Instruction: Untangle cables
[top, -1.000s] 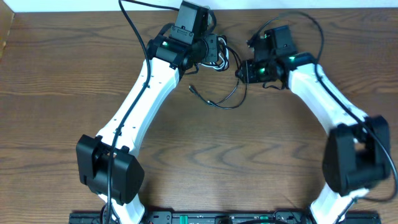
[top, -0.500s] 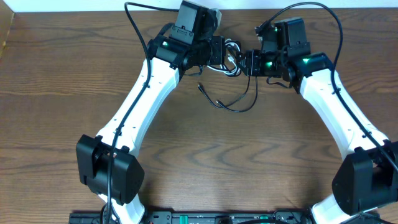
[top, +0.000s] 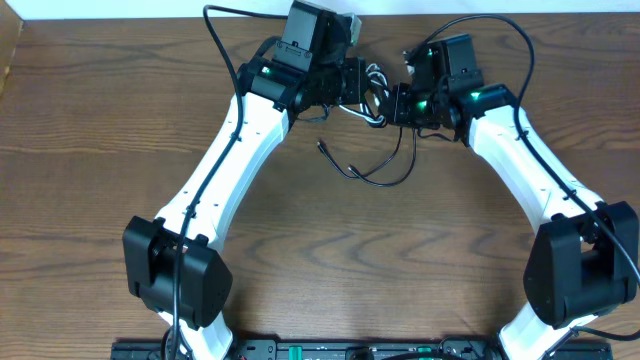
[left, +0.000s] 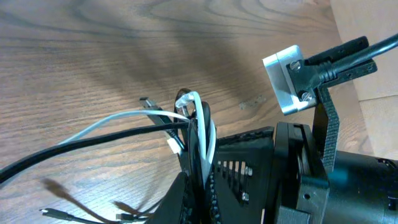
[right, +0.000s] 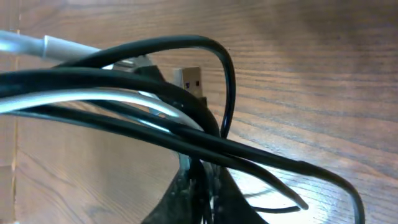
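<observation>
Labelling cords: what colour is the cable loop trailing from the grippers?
Black; the cable loop shows best overhead.
</observation>
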